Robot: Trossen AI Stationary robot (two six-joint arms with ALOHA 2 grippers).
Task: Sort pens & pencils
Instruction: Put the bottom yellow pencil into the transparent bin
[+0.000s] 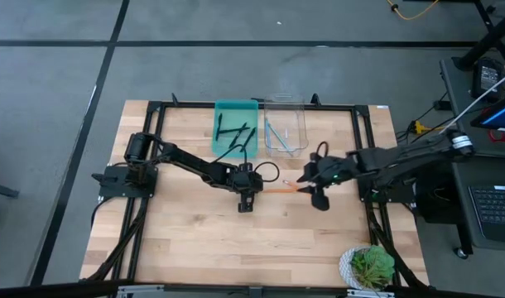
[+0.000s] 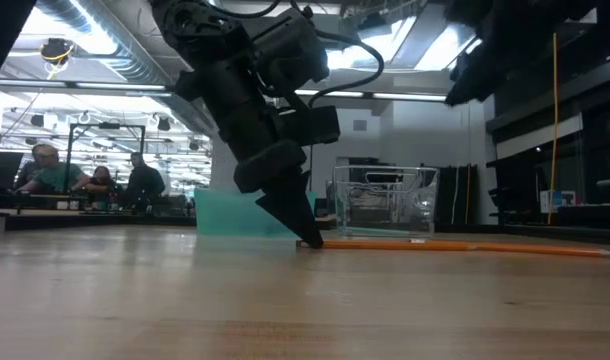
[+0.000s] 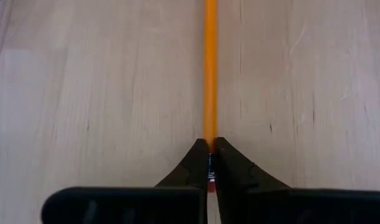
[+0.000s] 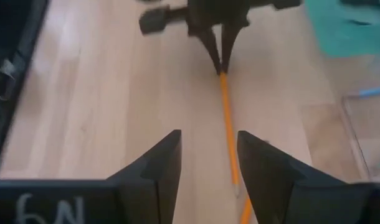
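Pale butcher-block planks make up the table (image 1: 194, 240), framed by a dark rail, with an open workshop behind it where people sit at a far bench in the low view. At the table's far edge stand two bins side by side: a teal tray (image 1: 236, 108) holding black pens (image 1: 233, 132), and just beside it a clear box (image 1: 287, 106) holding light-blue pencils (image 1: 273, 132), so the sorting scheme seems already set, pens in teal and pencils in clear. A small potted plant (image 1: 370, 266) sits at the near right corner, well out of the work. Both arms reach toward the table's middle. The left gripper (image 1: 246, 204) is down at the wood, its fingers clenched on the near end of an orange pencil (image 3: 210, 74) that lies flat on the table; gripping at the end probably keeps the shaft free. The right gripper (image 4: 209, 162) hovers over the pencil's other end with fingers spread, holding nothing, likely waiting. The orange pencil is presumably bound for the clear box.
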